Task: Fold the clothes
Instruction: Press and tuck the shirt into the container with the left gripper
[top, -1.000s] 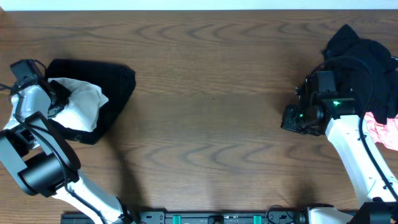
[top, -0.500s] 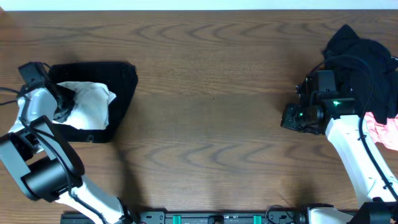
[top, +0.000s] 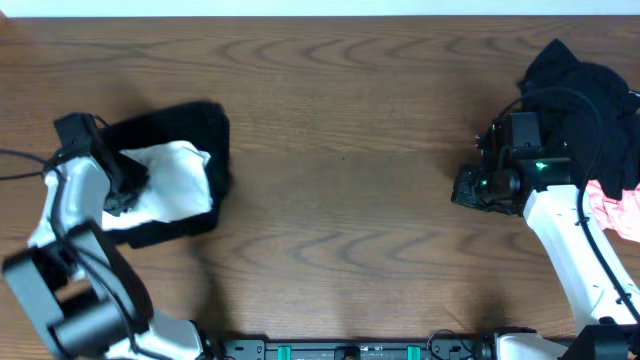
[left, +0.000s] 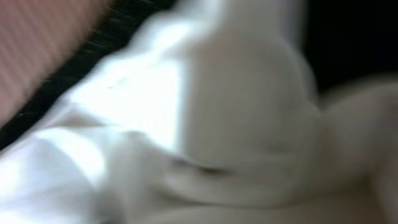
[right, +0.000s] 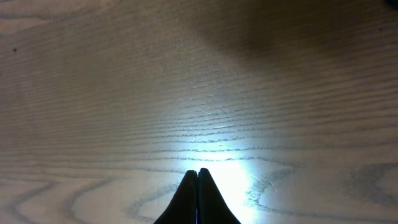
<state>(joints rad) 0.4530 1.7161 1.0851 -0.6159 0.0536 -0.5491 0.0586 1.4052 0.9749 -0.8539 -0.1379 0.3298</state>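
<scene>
Folded white clothes (top: 172, 180) lie on top of a black garment (top: 195, 128) at the left of the table. My left gripper (top: 122, 194) rests against the white bundle's left edge; I cannot make out its jaws. Blurred white fabric (left: 236, 106) fills the left wrist view, with a strip of black cloth (left: 118, 28) at the upper left, and no fingers show. My right gripper (top: 468, 192) hovers over bare wood at the right. Its fingertips (right: 198, 177) are pressed together with nothing between them.
A heap of black clothes (top: 585, 90) sits at the far right, with a pink garment (top: 622, 212) beside it at the table's right edge. The right arm's cable loops over that heap. The wooden table (top: 340, 200) stretches between the two arms.
The left arm has swung right and toward the front, shifting the white and black stack with it. The right arm has not moved.
</scene>
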